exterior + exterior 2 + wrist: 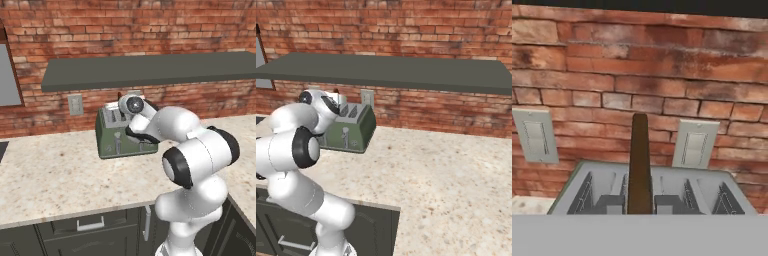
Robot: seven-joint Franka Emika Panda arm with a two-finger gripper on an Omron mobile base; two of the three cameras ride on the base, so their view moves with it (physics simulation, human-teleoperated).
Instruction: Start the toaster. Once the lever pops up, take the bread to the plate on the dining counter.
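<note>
Red brick backs your speckled beige countertop (55, 175), where the boxy sage-green toaster (111, 142) sits left of the arm; the dark brown bread slice (639, 165) looks pinched upright in your closed gripper (639, 207) above the slots, so carrying it to the plate remains.

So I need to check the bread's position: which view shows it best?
The hand view: the bread stands edge-on, dark brown, above the toaster slots. In the left base view it is a thin dark sliver behind the arm; the right base view gives no clear sight.
</note>
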